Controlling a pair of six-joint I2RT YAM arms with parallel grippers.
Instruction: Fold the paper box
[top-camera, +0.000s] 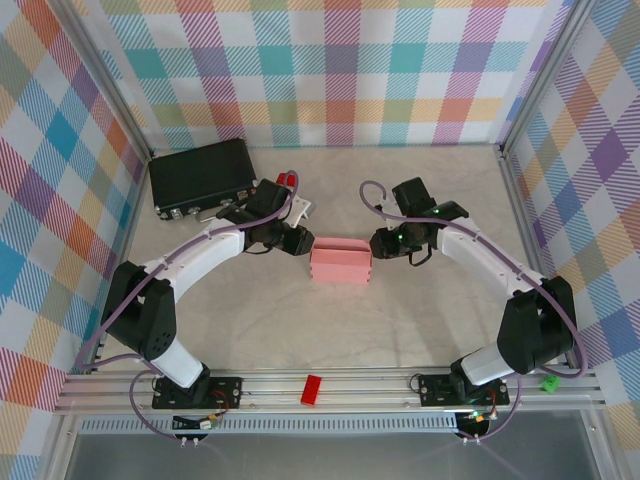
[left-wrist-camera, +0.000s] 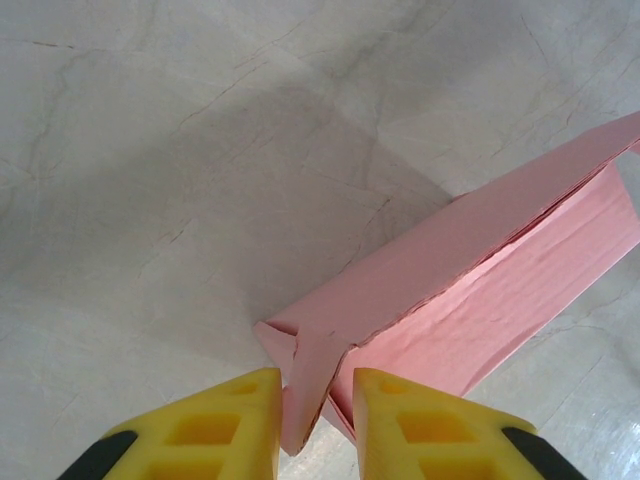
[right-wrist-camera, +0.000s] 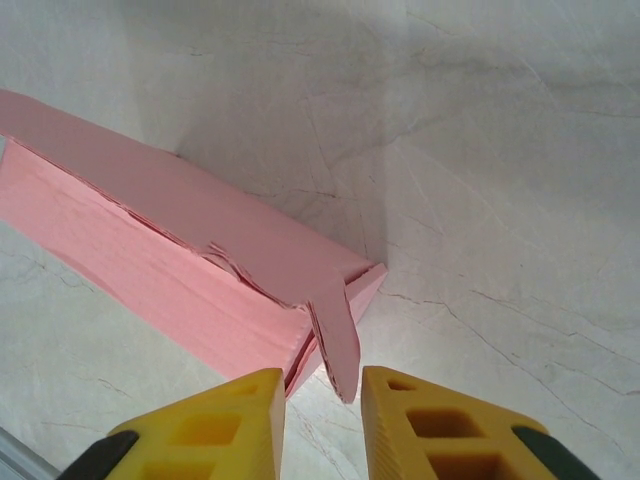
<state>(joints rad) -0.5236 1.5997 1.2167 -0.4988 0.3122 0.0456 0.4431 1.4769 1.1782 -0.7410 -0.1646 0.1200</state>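
The table (top-camera: 420, 320) has a pale, marble-veined top and takes up the middle of the overhead view. Plaid panels in many colours wall it in at the left, top and right of the frame.

Two arms rise from a metal rail (top-camera: 400, 385) along the bottom. The left arm (top-camera: 190, 262) curves in from lower left and the right arm (top-camera: 500, 275) from lower right, and they meet near the centre.

One black case (top-camera: 200, 172) lies flat and shut at upper left. Small fittings run along its near edge, and any lettering there is too small to read.

One paper box (top-camera: 341, 262) of pale pink card sits at the centre of the frame between the two grippers. It is a shallow, open-topped rectangle with its long walls upright, and its inside shows only pink card.

The left gripper (left-wrist-camera: 318, 385) is at the box's left end. A loose pink end flap (left-wrist-camera: 312, 385) hangs in the gap between its yellow fingers (left-wrist-camera: 235, 420). I cannot tell whether the flap is pinched.

The right gripper (right-wrist-camera: 323, 385) is at the box's right end. The tip of another end flap (right-wrist-camera: 335, 335) dips between its fingers (right-wrist-camera: 425, 420). I cannot tell whether they are gripping it.

One red block (top-camera: 312, 389) lies on the rail at bottom centre. One green block (top-camera: 549, 383) lies on the rail at lower right. Something small and red (top-camera: 286, 180) sits just right of the case, too small to count its parts.
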